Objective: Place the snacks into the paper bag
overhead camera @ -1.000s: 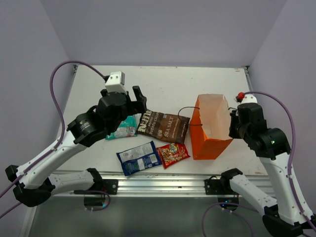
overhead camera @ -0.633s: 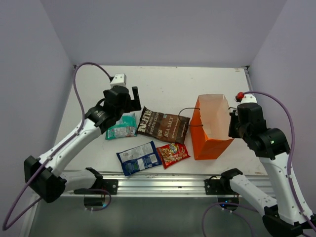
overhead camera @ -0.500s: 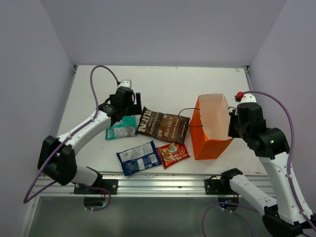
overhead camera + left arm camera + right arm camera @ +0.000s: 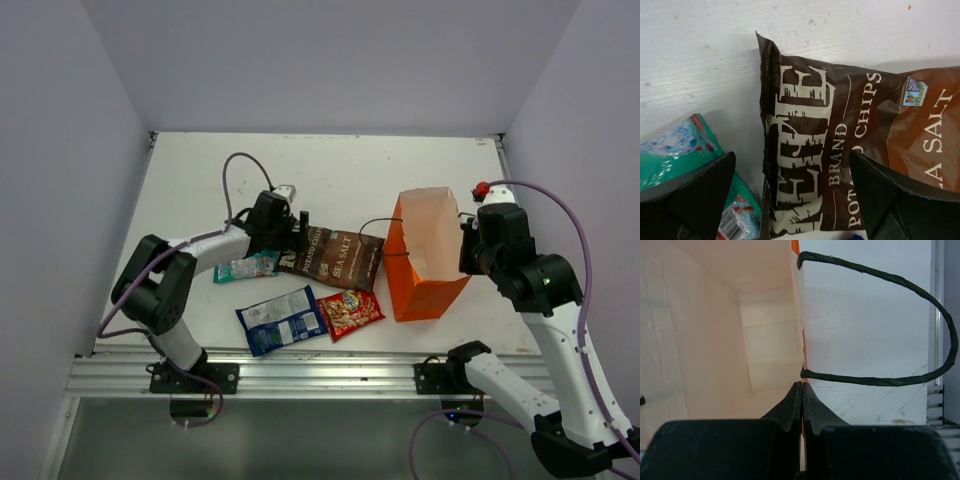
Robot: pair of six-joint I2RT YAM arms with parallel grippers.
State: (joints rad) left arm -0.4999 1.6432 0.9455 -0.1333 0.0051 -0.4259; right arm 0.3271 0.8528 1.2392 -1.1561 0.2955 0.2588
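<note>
Jaws of the left gripper [image 4: 296, 231] stand wide apart and hold nothing. They sit low over the left end of the long dark brown foil "sea salt" chip packet [image 4: 335, 255], which lies flat on the white table [image 4: 350, 170]. In the left wrist view one black finger [image 4: 690, 197] is over the small teal foil packet [image 4: 675, 160], and the other is over the brown packet's lower part, so the packet's left end lies between them. The teal packet lies flat just left of the brown one.

Nearer the arm bases lie the blue-white foil packet [image 4: 282, 320] and, just beside it on its right, the small red foil packet [image 4: 350, 311]. All four packets are on the table, outside the bag.

Right of them stands the upright orange paper bag [image 4: 425, 265], mouth open, just beside the brown packet's right end. A thin dark cord handle [image 4: 940, 340] loops out from its right wall.

The right gripper [image 4: 801, 390] has its jaws pressed together on the top edge of that right wall, beside one end of the cord.
</note>
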